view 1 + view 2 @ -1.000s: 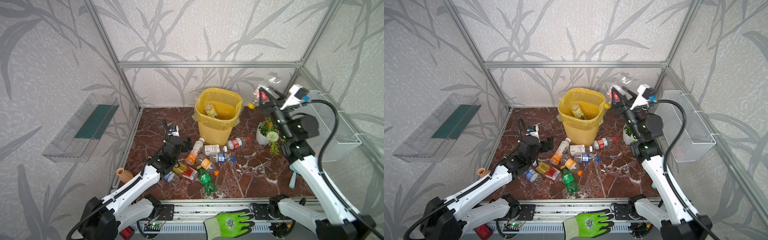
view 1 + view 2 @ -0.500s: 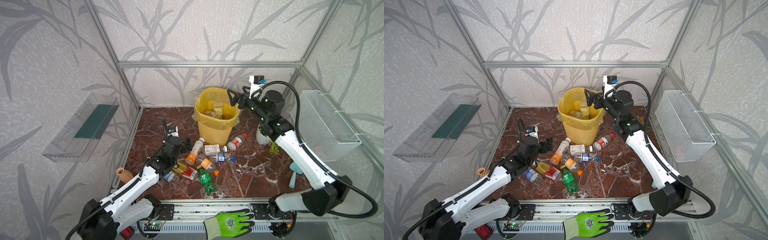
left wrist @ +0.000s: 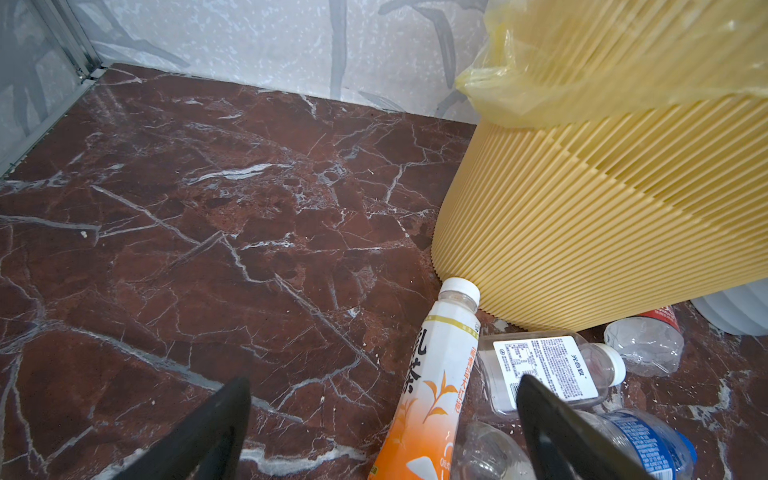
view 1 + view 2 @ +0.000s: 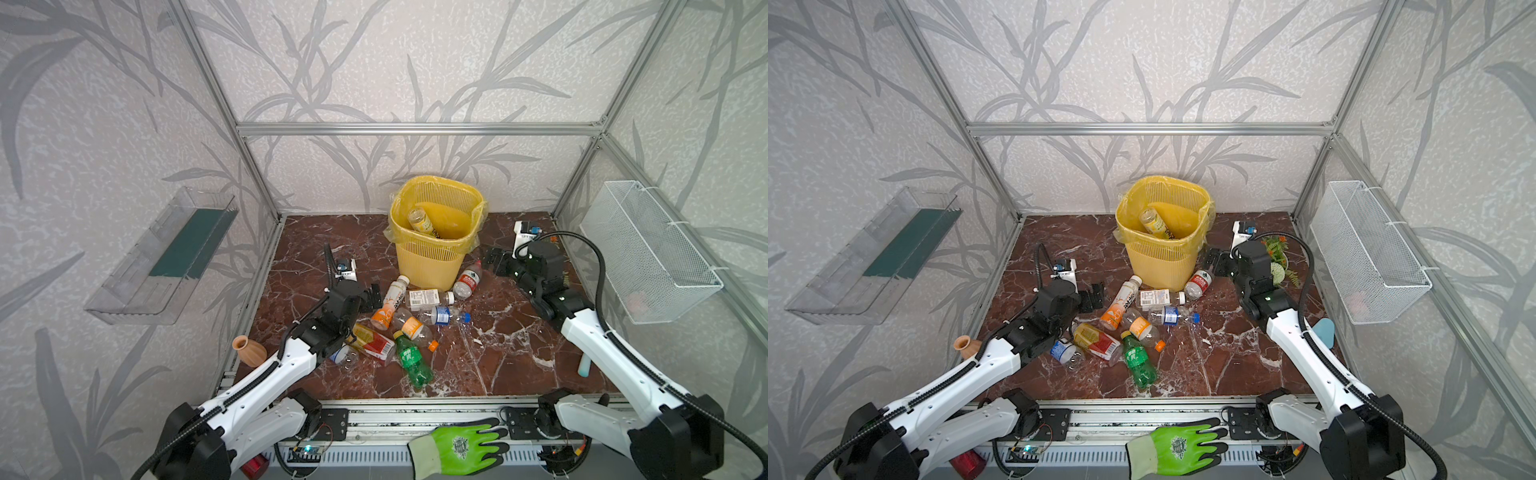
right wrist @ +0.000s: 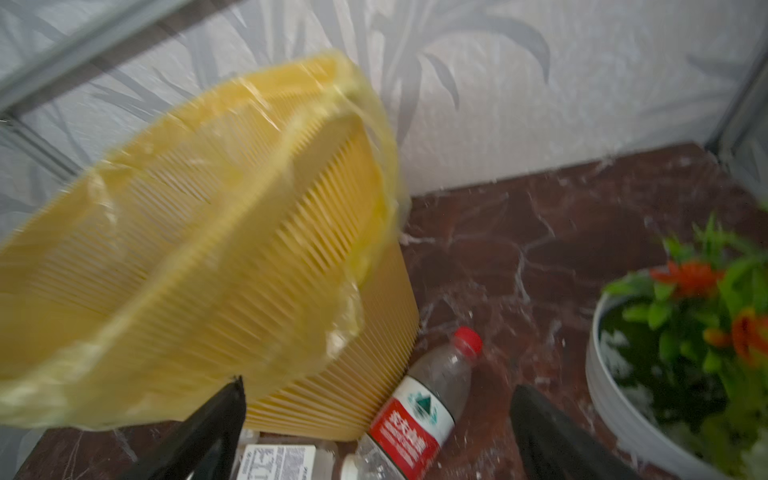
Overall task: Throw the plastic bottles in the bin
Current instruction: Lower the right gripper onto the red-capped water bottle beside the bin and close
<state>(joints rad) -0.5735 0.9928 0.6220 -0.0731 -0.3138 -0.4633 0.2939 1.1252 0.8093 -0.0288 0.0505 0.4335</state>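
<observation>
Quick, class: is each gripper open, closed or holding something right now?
Left gripper: open, holding nothing.
Right gripper: open, holding nothing.

Just beside the right gripper [image 4: 495, 262] the bin [image 4: 428, 259] is ribbed matt plastic under a glossy crinkled film liner [image 4: 391, 226], on a polished marble-look floor [image 4: 507, 357] strewn with clear shiny plastic bottles [image 4: 468, 279].

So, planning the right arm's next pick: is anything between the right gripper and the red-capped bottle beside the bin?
Nothing visible does. The right gripper is open, and the red-capped bottle lies ahead of it at the foot of the bin. The potted plant stands off to one side.
</observation>
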